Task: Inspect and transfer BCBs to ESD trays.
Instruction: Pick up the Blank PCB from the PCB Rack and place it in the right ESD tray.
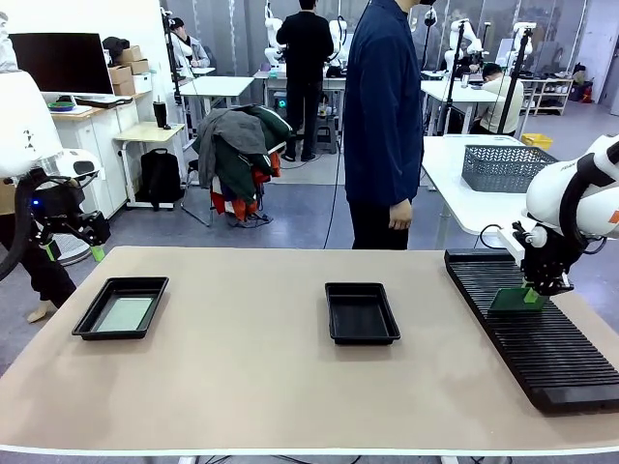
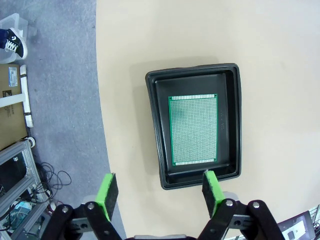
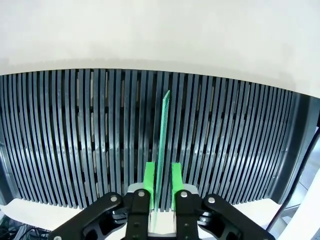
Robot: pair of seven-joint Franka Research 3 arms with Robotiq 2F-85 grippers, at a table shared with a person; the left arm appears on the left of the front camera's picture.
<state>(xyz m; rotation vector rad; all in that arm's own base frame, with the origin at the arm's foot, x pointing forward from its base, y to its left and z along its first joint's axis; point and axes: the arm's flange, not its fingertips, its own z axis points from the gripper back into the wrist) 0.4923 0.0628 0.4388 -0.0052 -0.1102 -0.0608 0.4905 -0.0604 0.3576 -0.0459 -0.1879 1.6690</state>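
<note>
Green fibreglass, pierced all over by a fine grid of tiny holes and edged with a pale border, made up the flat rectangular circuit board (image 2: 193, 129) that was seen lying face-up in a shallow black plastic tray (image 2: 150, 125) with a raised rim and rounded corners. It was laid near the middle of the tray's floor, and glossy black was left bare on every side. In the front view this tray (image 1: 89, 319) was set at the left of the matte beige table (image 1: 242, 387), and the board's face was rendered pale grey-green. The left gripper (image 2: 159, 181) was held above the tray with its green-padded fingers spread wide, and nothing was gripped between them.

A second tray (image 1: 363, 338), of the same black plastic and the same shape, was placed near the table's middle, its floor plain and dark.

A second board (image 3: 165, 120), thin and green, was seen edge-on as a narrow upright sliver over the long black rack (image 3: 75, 130), whose surface was formed of many close parallel ribs with slots between them. The right gripper (image 3: 163, 172) was closing on that board's near edge, one green pad close to each face. Whether the far edge was seated in a slot could not be told. In the front view the rack was laid along the table's right side.
</note>
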